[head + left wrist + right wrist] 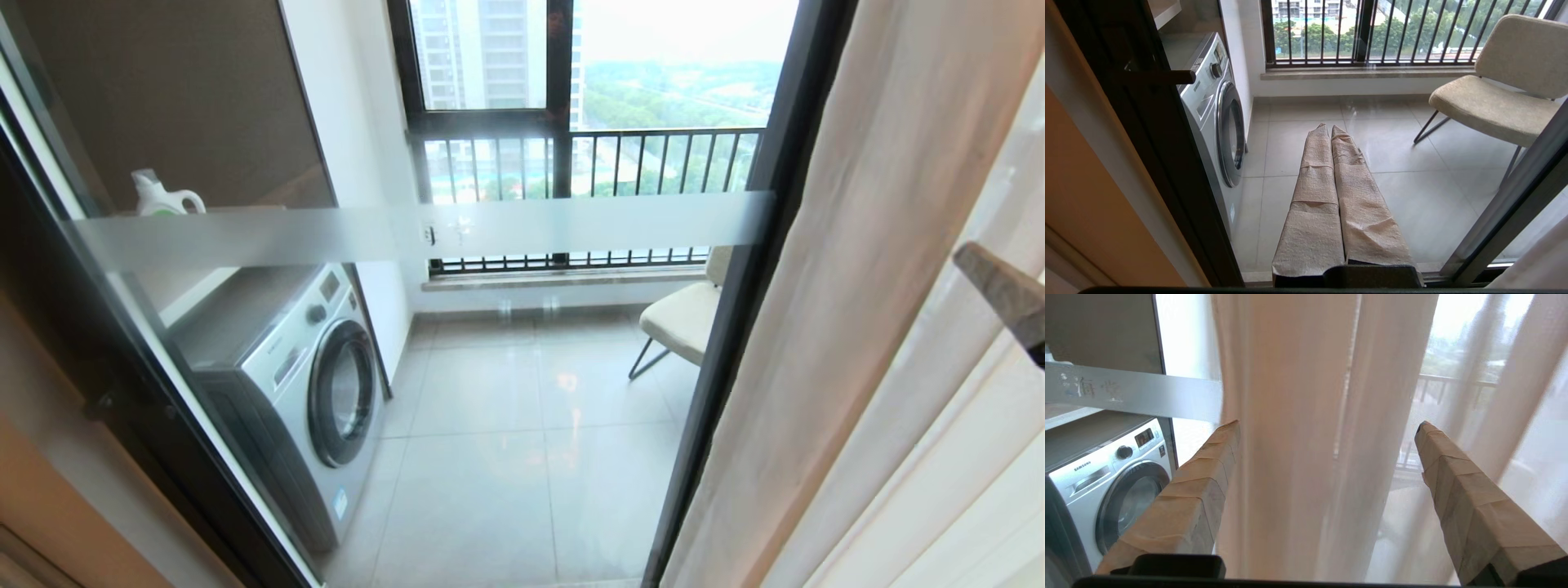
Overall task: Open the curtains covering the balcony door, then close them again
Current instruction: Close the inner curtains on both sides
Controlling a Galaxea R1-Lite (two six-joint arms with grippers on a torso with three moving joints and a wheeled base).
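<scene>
- Right wrist view showed the curtains (1298, 437) gathered at the door's (739, 327) right side, a fold hanging between the right gripper's (1327, 428) widely spread fingers, untouched.
- Left gripper (1329, 130), pressed together, pointed level toward the glass.

Washing machine (302, 384), chair (682, 314) on floor (506, 457)

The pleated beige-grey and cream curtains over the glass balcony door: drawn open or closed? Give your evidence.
Open. The beige-grey and cream curtains hang bunched to the right, leaving the dark-framed glass balcony door uncovered, balcony visible behind.
</scene>
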